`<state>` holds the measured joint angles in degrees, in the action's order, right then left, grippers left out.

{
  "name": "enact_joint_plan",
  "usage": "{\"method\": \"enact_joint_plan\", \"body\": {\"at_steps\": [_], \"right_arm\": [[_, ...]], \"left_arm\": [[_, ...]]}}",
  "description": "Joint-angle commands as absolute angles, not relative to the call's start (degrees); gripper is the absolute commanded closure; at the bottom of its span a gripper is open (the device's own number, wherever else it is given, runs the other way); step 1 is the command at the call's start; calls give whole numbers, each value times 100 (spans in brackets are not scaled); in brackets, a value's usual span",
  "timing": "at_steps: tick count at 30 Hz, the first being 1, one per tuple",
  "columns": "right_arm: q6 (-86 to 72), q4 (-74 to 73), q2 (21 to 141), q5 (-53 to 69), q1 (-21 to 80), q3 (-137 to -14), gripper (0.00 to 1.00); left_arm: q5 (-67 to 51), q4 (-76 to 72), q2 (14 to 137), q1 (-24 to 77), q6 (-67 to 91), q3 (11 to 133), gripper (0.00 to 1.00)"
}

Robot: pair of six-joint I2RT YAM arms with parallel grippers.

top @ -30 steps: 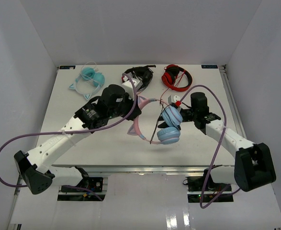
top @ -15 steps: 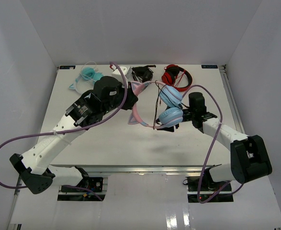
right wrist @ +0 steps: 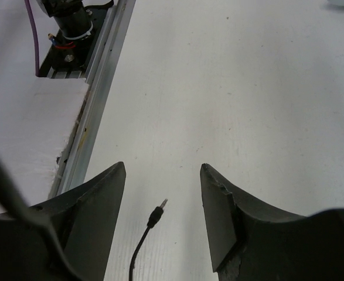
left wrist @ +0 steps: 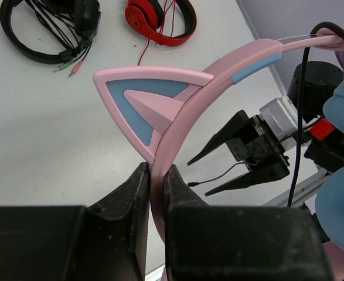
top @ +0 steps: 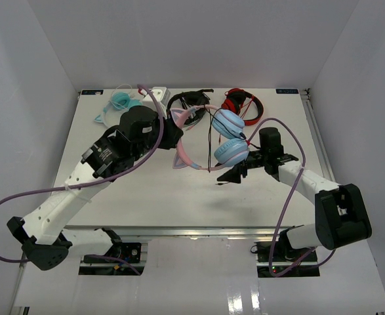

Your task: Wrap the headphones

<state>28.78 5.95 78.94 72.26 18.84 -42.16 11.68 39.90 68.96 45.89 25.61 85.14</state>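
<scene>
The headphones, with light blue earcups (top: 228, 136) and a pink cat-ear headband (top: 181, 139), hang above the table. My left gripper (top: 169, 136) is shut on the headband (left wrist: 177, 126), just below a cat ear. The thin dark cable (top: 213, 147) hangs down from the earcups. My right gripper (top: 230, 176) is open just below and right of the earcups. In the right wrist view the cable's plug end (right wrist: 156, 215) lies loose between the open fingers (right wrist: 221, 211), touching neither.
All-teal cat-ear headphones (top: 121, 105), black headphones (top: 189, 100) and red headphones (top: 240, 105) lie along the table's far edge. The table's metal front rail (right wrist: 98, 93) shows in the right wrist view.
My left gripper has lifted the headphones up and back toward the far side. My right gripper has opened, with the cable end now between its fingers.
</scene>
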Motion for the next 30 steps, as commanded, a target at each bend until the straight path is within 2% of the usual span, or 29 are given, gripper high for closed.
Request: {"method": "enact_joint_plan", "body": {"at_steps": [1,8,14,19,25,30], "right_arm": [[3437,102,8044,7456,1694,-4536,36],[4387,-1205,8331,7476,1518,-5176,31],[4597,-1373,8402,7572,1503,-5196,34],[4456,-1356,8309,7603,1515,-5241,48],[4289,-1104,8132,7050,1521,-5030,52],[4192,-1053,8108,7160,1594,-5007,79]], "left_arm": [[1144,3583,6513,4582,2762,8627,100],[1139,3583,6215,4585,2821,8169,100],[1365,3604,6177,4580,2830,8272,100],[1679,3598,6246,4579,2851,8358,100],[2049,3466,6208,4577,3025,8273,100],[2166,3371,6239,4577,3091,8217,100]]}}
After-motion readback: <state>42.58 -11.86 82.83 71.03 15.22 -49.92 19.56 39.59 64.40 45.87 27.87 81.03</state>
